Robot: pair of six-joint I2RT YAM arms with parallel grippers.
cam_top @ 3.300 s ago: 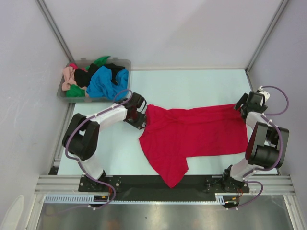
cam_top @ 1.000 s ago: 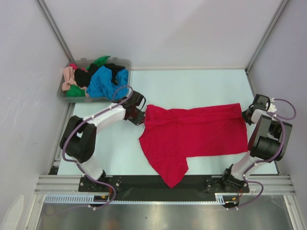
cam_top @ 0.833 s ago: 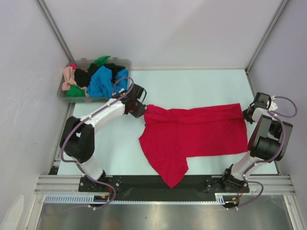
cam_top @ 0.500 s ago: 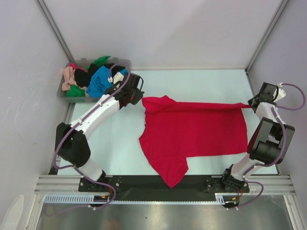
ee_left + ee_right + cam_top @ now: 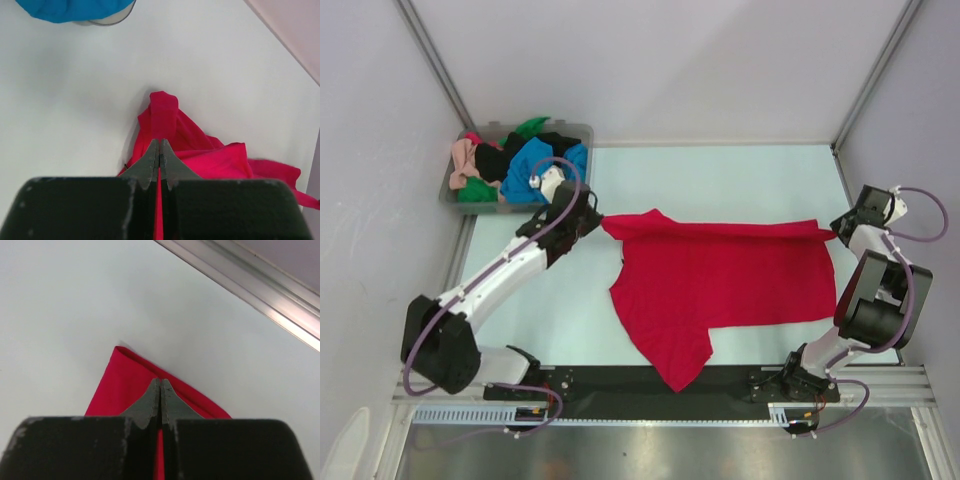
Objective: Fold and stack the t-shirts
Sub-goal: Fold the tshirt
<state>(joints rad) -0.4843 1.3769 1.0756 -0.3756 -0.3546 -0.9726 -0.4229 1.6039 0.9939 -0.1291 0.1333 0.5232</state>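
Left gripper (image 5: 592,216): jaws pinched tight on the 10 o'clock corner of the red t-shirt (image 5: 720,285). The left wrist view has cloth squeezed right between the fingertips (image 5: 152,159), with a bunched fold just past them.
Right gripper (image 5: 842,230): clamped too, holding the shirt's 2 o'clock corner. In the right wrist view the red t-shirt (image 5: 125,377) tapers to a neat point beyond the tips.
Red t-shirt: spread over the middle of the table (image 5: 720,175), its far edge drawn in a straight band from one gripper to the other. One flap trails towards 6 o'clock (it laps over the dark strip at the near edge).
Other t-shirts (image 5: 520,165): blue, black, green and pink, heaped in the bin (image 5: 582,130) at the table's 10 o'clock corner, just beyond the left gripper.
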